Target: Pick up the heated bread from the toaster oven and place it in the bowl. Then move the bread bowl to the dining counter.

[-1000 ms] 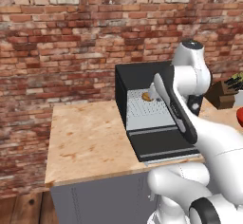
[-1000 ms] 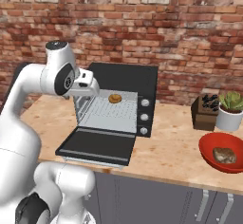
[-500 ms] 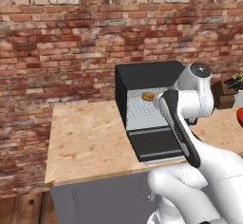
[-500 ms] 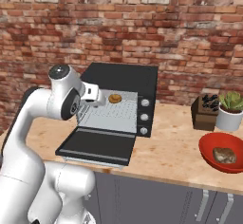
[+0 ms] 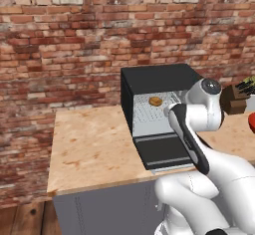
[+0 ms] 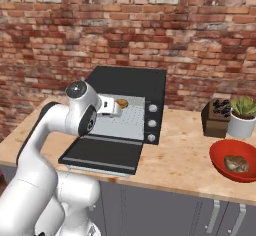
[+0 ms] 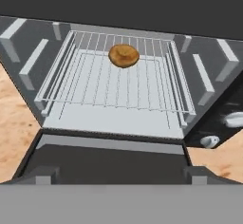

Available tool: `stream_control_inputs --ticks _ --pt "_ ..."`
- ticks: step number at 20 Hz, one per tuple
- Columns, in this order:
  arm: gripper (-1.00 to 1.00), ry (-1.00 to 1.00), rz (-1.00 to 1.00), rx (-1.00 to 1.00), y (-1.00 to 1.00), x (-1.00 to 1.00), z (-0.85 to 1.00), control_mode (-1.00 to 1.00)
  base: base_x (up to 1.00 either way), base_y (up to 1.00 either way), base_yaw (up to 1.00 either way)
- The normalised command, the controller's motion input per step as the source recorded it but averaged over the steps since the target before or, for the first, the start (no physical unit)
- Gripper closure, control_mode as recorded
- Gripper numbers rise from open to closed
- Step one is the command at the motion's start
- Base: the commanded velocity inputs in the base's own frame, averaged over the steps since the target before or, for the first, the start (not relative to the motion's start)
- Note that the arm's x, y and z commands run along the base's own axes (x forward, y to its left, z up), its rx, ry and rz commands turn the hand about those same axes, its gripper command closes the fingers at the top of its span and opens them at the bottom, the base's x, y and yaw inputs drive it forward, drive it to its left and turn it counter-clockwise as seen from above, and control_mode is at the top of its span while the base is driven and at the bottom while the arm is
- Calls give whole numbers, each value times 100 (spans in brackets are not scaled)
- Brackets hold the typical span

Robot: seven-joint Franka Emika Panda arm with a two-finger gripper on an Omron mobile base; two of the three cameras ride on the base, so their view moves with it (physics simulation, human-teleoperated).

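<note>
Heated bread (image 7: 124, 56) sits toward the back of the wire rack (image 7: 114, 83), about centred left to right in the hand view, untouched. Rack is inside the toaster oven (image 6: 131, 101), door (image 6: 102, 154) dropped flat and open toward the robot. Oven stands on the wood-tone surface (image 5: 92, 147) against the brick wall. Red bowl (image 6: 235, 160) lies well apart to the right of the oven, past the knobs (image 6: 151, 123), already holding a brownish piece; knife block and potted plant behind it. Step in hand, as judged: the reach for the bread, grasp not yet made. Tool (image 6: 115, 109) hangs at the oven mouth above the door, pointed in at the rack. Next move likely calls for travel deeper in and down over the bread, clearing the oven roof. Tool holds nothing; fingertips not visible, so whether they are apart or together I cannot tell.
</note>
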Motion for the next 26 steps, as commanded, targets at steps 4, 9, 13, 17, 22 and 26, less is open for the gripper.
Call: stream_control_inputs --ticks 4,9,13,17,22,26 --pt "-100 0 -3 11 -10 29 -45 -100 0 0 0" --pt "-100 -5 -2 7 -3 33 -25 -100 0 0 0" --pt "-100 -4 0 0 0 36 -22 -100 0 0 0" --pt "-100 -3 0 0 0 37 -26 -100 0 0 0" --pt "-100 -1 0 0 0 43 -13 -100 0 0 0" --pt "-100 0 0 0 0 46 -3 -100 0 0 0"
